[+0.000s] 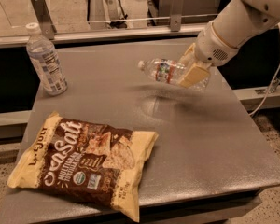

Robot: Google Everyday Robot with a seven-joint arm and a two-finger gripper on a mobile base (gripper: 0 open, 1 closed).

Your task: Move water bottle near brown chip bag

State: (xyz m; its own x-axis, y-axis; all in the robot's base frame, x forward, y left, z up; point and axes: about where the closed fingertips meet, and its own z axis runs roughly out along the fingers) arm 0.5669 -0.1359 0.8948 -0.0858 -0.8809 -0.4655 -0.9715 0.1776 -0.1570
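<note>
At the upper right of the frame the tool grips the water bottle, which is held sideways above the table with its cap pointing left. The brown chip bag lies flat at lower left, well apart from it. A second bottle stands upright at upper left.

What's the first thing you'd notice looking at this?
The robot's pincer grips a water bottle sideways in the air above the grey table, right of the middle, with its cap pointing left. Next comes the big brown chip bag, lying flat at the table's front left. A second bottle stands upright at the back left.
</note>
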